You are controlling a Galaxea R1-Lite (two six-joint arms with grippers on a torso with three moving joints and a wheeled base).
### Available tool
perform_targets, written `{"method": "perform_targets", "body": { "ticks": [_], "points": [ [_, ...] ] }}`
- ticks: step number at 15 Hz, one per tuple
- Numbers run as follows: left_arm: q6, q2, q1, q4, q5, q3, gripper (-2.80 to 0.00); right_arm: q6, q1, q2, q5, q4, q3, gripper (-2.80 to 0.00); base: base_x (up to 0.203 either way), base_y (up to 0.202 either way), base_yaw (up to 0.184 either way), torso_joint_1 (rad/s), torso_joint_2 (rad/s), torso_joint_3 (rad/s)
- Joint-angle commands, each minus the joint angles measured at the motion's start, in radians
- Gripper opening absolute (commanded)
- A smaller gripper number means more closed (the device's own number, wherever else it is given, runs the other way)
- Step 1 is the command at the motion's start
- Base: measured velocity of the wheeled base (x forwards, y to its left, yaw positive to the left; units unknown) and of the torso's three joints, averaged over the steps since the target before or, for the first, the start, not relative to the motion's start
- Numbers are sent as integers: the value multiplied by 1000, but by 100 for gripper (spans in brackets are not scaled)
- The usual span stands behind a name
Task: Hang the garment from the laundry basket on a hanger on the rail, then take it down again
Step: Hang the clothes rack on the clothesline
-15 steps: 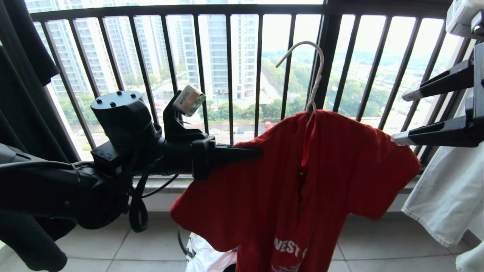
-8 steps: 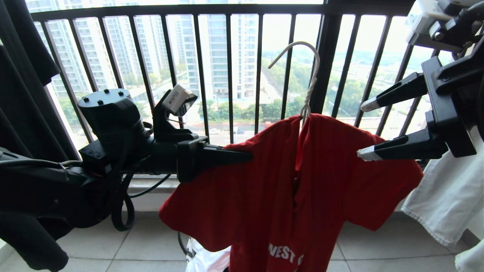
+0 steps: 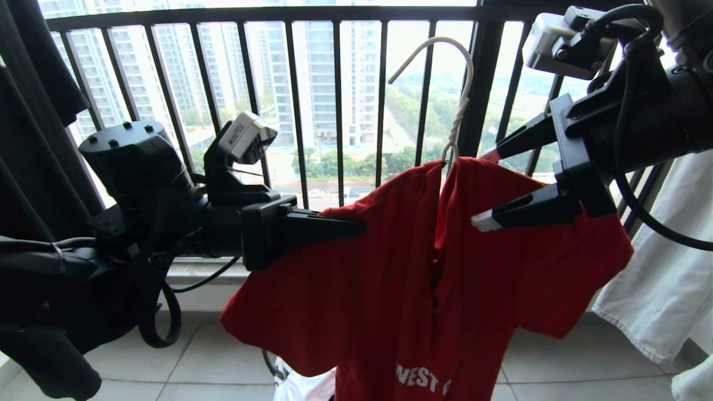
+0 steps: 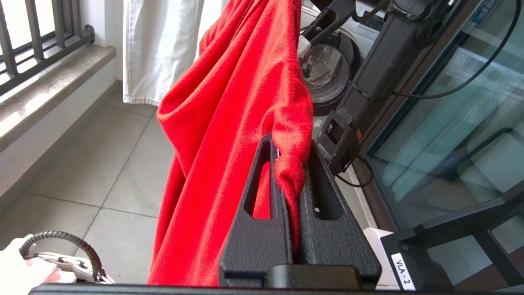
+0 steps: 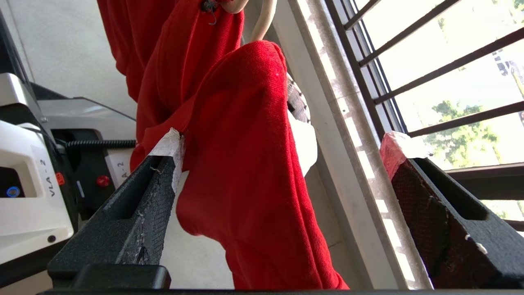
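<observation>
Red T-shirt on its wire hanger, held up between two grippers before the window railing.

The left gripper [image 3: 356, 227], fingers pinched on the red T-shirt [image 3: 390, 289] at its shoulder, carries everything; the wire hanger [image 3: 454, 100] hooks on nothing and could tip if that pinch slips. The right gripper [image 3: 490, 189], fingers spread, straddles the other shoulder; the black window railing [image 3: 338, 111] stands close behind, and white cloth [image 3: 663, 267] crowds the right.
</observation>
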Motion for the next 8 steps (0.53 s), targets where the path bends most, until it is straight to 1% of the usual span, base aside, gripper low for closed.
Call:
{"method": "perform_targets", "body": {
  "ticks": [1,2,3,6,8],
  "points": [
    [-2,-29,0,-7,-6,9,-280,-3,4,19,36,6,0,0,0,0,0,0,0,0],
    [-2,-35,0,-7,-6,11,-280,-5,6,21,46,6,2,0,0,0,0,0,0,0],
    [-2,-44,0,-7,-6,17,-280,-6,17,24,48,8,5,-280,0,0,0,0,0,0],
    [-2,-71,1,-8,-5,23,-280,-3,50,25,49,17,11,-280,0,0,0,0,0,0],
    [-2,-82,9,-10,-3,23,-280,-2,52,22,49,24,11,-280,0,0,0,0,0,0]
  ]
}}
